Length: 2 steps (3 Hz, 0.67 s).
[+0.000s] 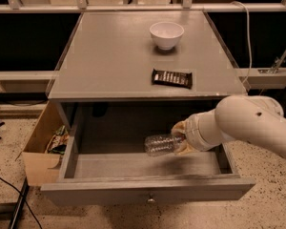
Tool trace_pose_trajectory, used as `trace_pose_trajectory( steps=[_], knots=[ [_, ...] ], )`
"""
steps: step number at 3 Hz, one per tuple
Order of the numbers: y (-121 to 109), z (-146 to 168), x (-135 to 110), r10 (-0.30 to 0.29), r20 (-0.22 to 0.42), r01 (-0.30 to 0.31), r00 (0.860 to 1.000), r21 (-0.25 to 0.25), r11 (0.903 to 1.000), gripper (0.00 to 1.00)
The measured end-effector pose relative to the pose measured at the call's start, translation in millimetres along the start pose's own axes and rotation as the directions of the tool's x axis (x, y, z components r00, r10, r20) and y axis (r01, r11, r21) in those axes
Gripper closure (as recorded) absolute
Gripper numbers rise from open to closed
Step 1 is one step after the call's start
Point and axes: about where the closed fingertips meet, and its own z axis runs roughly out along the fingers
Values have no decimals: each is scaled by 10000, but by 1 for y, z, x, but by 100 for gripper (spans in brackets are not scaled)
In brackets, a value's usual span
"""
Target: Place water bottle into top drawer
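Gripper (180, 138) lower right of centre, inside open top drawer (109, 191), fingers clamped on one end of water bottle (158, 144), bottle lying sideways, pointing left

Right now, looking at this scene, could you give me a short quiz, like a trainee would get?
1. True or false: the hand grips the water bottle, which lies sideways over the open top drawer.
2. Which lies nearer the front edge of the cabinet top, the white bowl or the candy bar?
3. Fill in: the cardboard box stands beside the drawer, on the picture's ___ side.
Key: 1 true; 2 candy bar; 3 left.
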Motion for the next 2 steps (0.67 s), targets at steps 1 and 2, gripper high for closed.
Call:
trace_pose_trajectory(
  steps=[1, 2],
  knots=[
    [5, 54, 11, -128, 532, 106, 9985, 416, 9991, 100],
    [7, 58, 16, -84, 397, 70, 9992, 355, 9993, 100]
  ],
)
